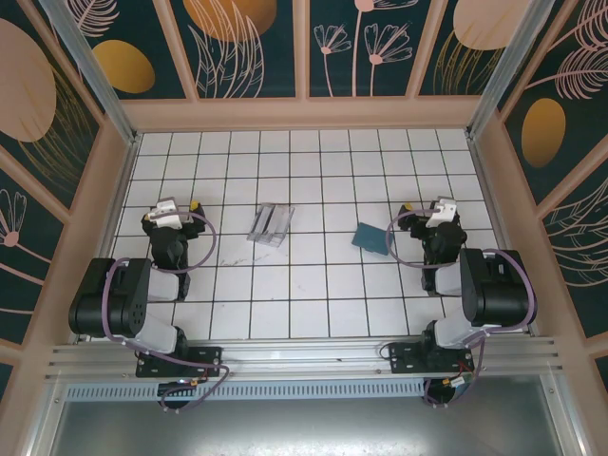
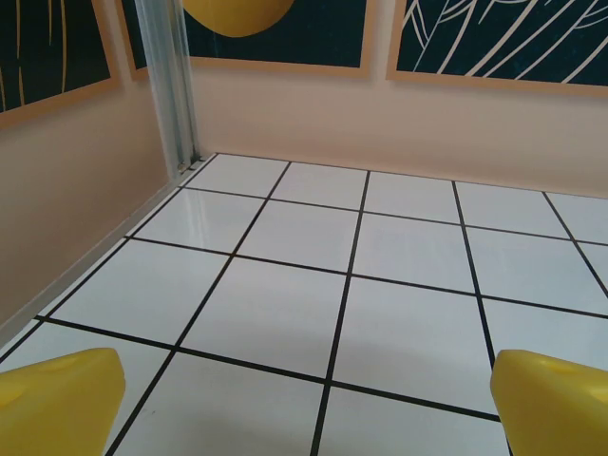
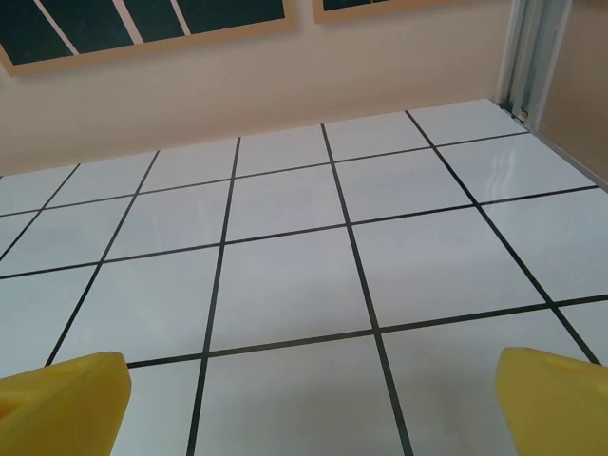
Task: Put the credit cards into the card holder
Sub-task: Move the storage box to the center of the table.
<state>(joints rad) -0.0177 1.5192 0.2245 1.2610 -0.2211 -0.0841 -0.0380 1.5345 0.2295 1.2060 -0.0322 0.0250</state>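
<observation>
**Desk:** What's on the left side?

**Me:** I see the left wall (image 1: 57, 142): dark teal panels painted with peach leaves and an orange oval, framed in pale wood. An aluminium post (image 1: 90, 66) stands in the far corner. My left gripper (image 1: 180, 209) sits over the white tiled floor (image 1: 304, 171) close to that wall. On its wrist camera the yellow fingers (image 2: 57, 404) stand far apart at the bottom corners with open tile between them. Black grout lines run back to a beige skirting (image 2: 380, 114).

**Desk:** And the task things?

**Me:** Moving right, the clear plastic card holder lies left of the middle, well apart from the left gripper. The credit cards lie flat right of centre. They form a teal square turned slightly off the grid, apart from the holder and near my right gripper (image 1: 432, 214).

**Desk:** Right fingers?

**Me:** Spread wide too. I see a yellow fingertip (image 3: 62, 394) in each lower corner of the right wrist camera, over glossy tile. The right wall (image 1: 560, 142) carries the same teal floral panels, with another post (image 3: 532, 47) in its corner.

**Desk:** Near edge?

**Me:** A metal rail (image 1: 304, 359) carries both arm bases.
</observation>
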